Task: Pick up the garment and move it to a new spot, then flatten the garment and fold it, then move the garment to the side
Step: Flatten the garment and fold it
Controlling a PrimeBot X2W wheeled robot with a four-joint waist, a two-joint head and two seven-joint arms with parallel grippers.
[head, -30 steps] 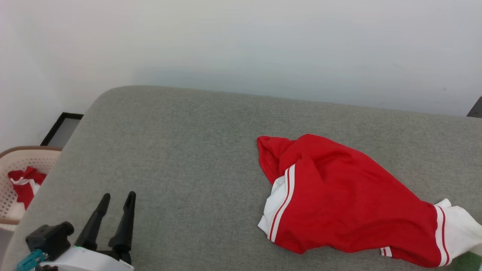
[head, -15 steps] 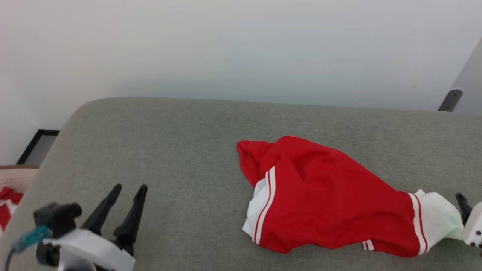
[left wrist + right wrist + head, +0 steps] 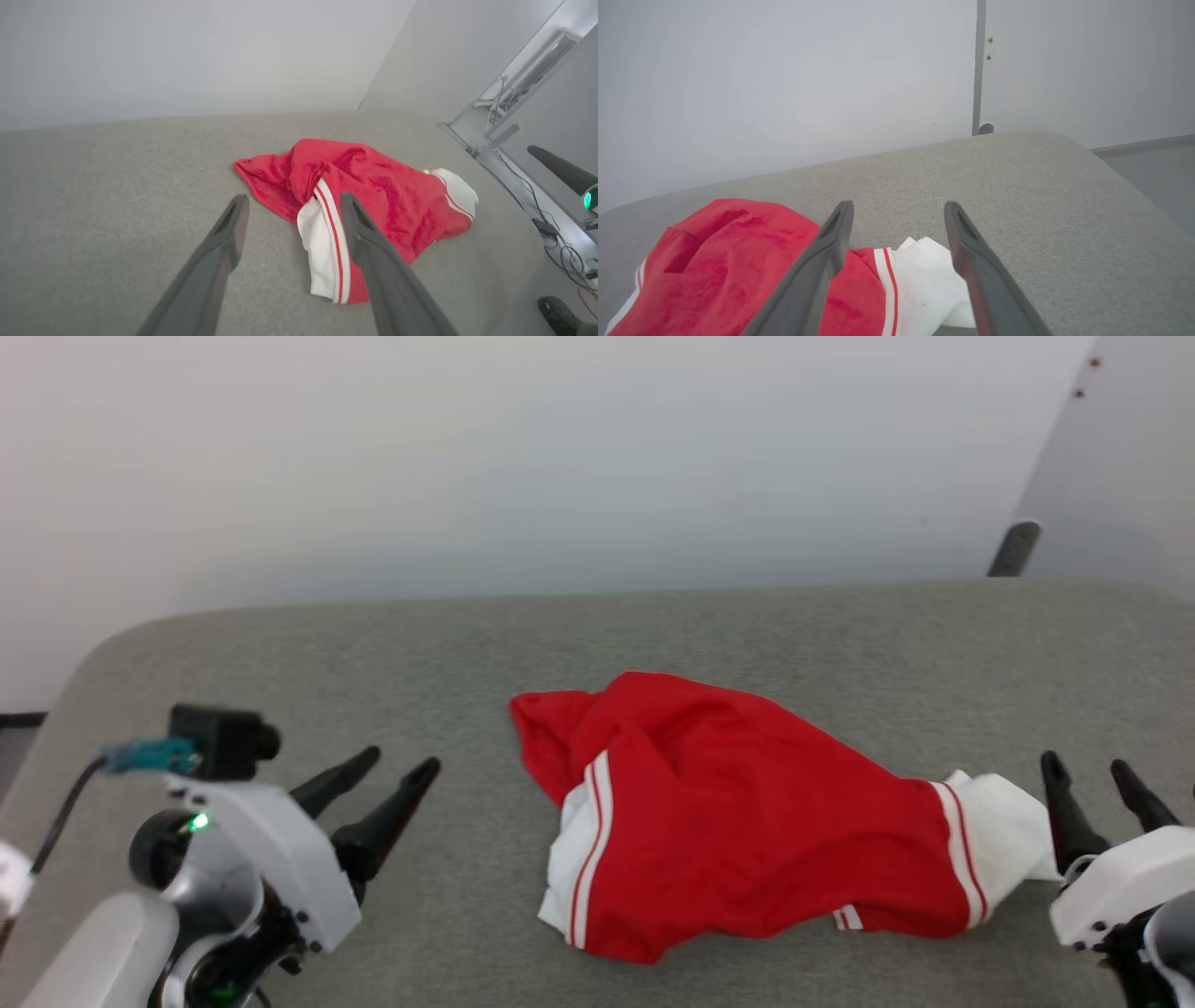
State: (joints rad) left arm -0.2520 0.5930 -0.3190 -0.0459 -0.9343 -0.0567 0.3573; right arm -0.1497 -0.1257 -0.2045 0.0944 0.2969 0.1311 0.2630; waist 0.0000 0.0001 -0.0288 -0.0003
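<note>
- Garment (image 3: 747, 831): lies crumpled, unfolded, on grey padded surface (image 3: 373, 653), centre-right in head view. Nothing holds it.
- Red body uppermost, bunched into ridges; far-left corner runs to a rumpled point.
- White sleeve w/ red-and-white stripe trim (image 3: 571, 859) at near-left edge, partly tucked under the red.
- Second white sleeve (image 3: 999, 831) sticks out at the right end, striped seam beside it.
- Right gripper (image 3: 1084, 762): just right of that sleeve, fingers spread wide, pointing far, nothing between them. Its left finger stands v. close to the sleeve edge; contact poss. but not confirmable from head view.
- Right wrist view: white sleeve sits low between the two spread fingers, red body off to the left.
- Left gripper (image 3: 402, 758): near left of the surface, well apart from the garment, fingers spread, empty, angled toward the garment's left end.
- Left wrist view: near-left sleeve shows between and beyond the finger tips, no contact.
- Black camera block w/ teal connector (image 3: 224, 739) on left wrist; green lamp lit below it.
- Pale wall (image 3: 467, 457) behind the surface; dark post (image 3: 1013, 549) at far right.
</note>
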